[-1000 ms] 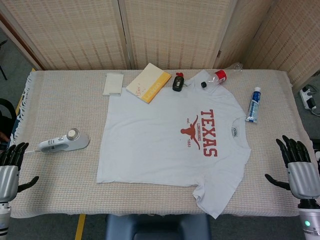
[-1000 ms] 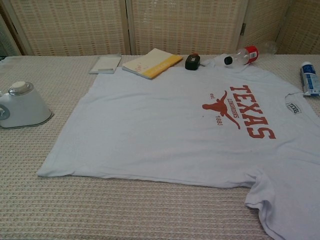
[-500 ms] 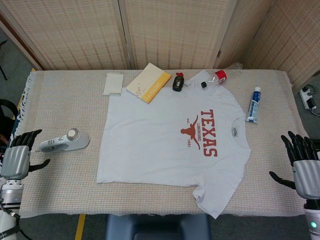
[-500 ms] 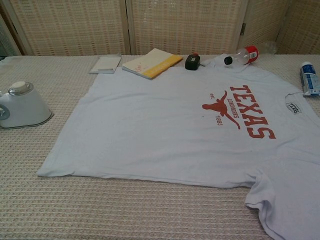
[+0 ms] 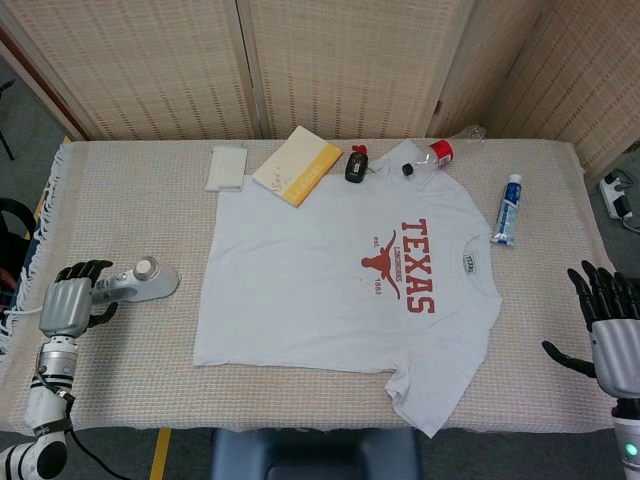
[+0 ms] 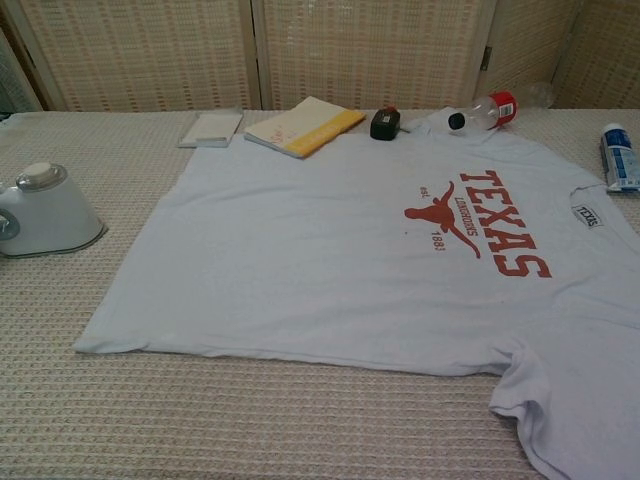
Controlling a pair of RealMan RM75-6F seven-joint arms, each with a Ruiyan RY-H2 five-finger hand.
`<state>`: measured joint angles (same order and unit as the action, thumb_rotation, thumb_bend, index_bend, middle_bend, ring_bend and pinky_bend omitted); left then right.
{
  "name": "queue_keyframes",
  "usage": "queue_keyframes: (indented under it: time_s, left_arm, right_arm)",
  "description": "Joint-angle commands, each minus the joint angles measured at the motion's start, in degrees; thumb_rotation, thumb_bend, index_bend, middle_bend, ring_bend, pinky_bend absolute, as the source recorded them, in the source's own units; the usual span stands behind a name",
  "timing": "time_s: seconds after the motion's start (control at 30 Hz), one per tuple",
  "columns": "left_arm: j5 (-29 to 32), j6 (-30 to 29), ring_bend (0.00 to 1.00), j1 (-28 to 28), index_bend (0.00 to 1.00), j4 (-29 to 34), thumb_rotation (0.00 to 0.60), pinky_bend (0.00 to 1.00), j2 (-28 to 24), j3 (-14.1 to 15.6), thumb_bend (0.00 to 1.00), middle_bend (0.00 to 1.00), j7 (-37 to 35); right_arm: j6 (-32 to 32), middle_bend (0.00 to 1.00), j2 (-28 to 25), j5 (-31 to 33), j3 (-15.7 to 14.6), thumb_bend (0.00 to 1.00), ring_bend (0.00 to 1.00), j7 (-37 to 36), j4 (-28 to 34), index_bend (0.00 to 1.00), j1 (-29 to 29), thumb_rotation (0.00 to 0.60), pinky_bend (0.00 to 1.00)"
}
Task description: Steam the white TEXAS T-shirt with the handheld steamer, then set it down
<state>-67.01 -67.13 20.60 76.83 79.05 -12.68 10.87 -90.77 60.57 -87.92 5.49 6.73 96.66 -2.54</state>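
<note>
Since a second ago I'm bringing my left hand (image 5: 70,303) in onto the steamer (image 5: 138,281) handle; fingers seem to be curling over it, though I can't tell if they're gripping. Right hand (image 5: 612,335) is hovering, fingers spread. T-shirt (image 5: 340,290) is lying flat mid-table. A loose grab risks tipping the steamer.

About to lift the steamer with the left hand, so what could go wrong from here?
The left hand sits at the tail of the steamer's handle, so the heavy head may tip or slip. Sweeping over the T-shirt, it could knock the bottle or the book at its far edge.
</note>
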Motion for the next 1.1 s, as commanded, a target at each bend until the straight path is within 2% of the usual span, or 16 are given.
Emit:
queue_keyframes:
  time_s: [0.03,0.23,0.63,0.93,1.0,1.1]
  left_arm:
    - [0.80,-0.19,0.20,0.33,0.24,-1.70,0.600,0.23,1.58,0.13,0.32,0.25,0.25]
    - [1.48,-0.08,0.16,1.57,0.19,-6.38,0.600,0.21,5.17,-0.20,0.32,0.21,0.46]
    - [3.20,3.19,0.19,5.34,0.22,-20.84,0.600,0.22,12.57,-1.41,0.32,0.29,0.41]
    - [2.85,6.41,0.35,8.63,0.36,-33.26,0.600,0.29,18.42,-2.36,0.32,0.45,-3.66]
    - [2.58,6.85,0.38,9.33,0.42,-35.87,0.600,0.33,19.69,-2.60,0.32,0.49,-5.01]
    - [2.35,8.02,0.50,10.07,0.59,-38.72,0.600,0.43,21.02,-2.88,0.32,0.63,-7.48]
  right_arm:
    - [0.02,0.00,0.04,0.01,-0.02,0.04,0.00,-0.03,0.02,0.00,0.02,0.532,0.00]
    - [0.01,0.00,0.22,0.23,-0.03,0.04,0.00,-0.21,0.03,0.00,0.15,0.529,0.00]
    - [0.32,0.00,0.51,0.40,-0.16,0.04,0.00,-0.30,-0.13,0.00,0.19,0.532,0.00]
    - [3.01,0.00,0.84,1.49,-0.82,0.04,0.00,0.17,0.00,0.00,-0.38,0.532,0.00]
    - [3.80,0.00,0.96,1.68,-0.90,0.04,0.00,0.21,0.19,0.00,-0.71,0.534,0.00]
    - [5.43,0.00,1.31,1.91,-1.21,0.05,0.00,0.13,0.10,0.00,-1.35,0.531,0.00]
